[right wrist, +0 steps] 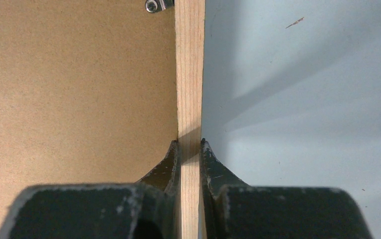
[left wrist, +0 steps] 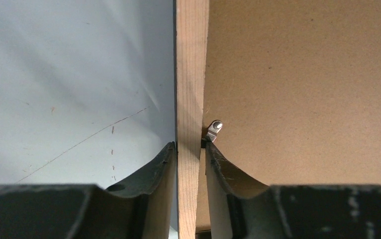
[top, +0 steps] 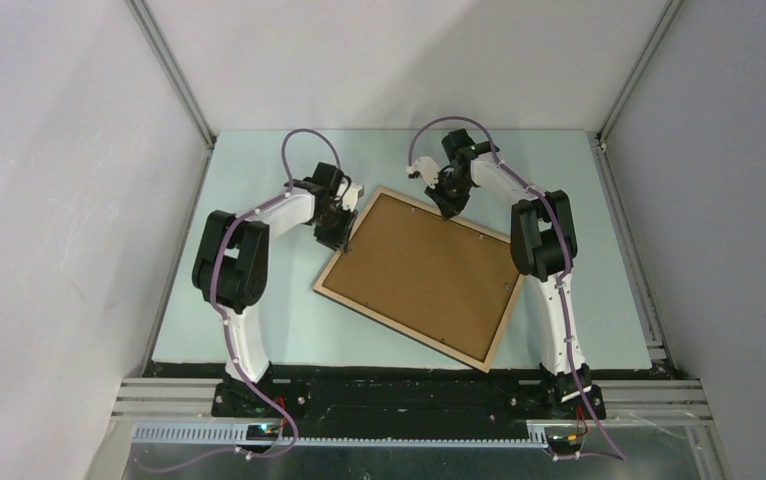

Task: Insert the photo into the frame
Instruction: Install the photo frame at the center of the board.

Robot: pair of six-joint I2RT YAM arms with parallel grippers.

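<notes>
The frame (top: 399,331) lies back side up on the table, turned at an angle, its light-wood rail running round a brown hardboard backing panel (top: 419,275). My left gripper (top: 337,232) is at the frame's upper left side. In the left wrist view its jaws (left wrist: 189,147) straddle the wood rail (left wrist: 188,74) and are closing on it, beside a small metal clip (left wrist: 213,130). My right gripper (top: 449,208) is at the far side, shut on the rail (right wrist: 188,74) with one finger over the panel (right wrist: 79,89). The photo is not in view.
The pale green table (top: 579,200) is walled by grey panels on the left, right and back. Another metal clip (right wrist: 156,5) sits on the backing panel ahead of the right gripper. Both arm bases stand at the near edge.
</notes>
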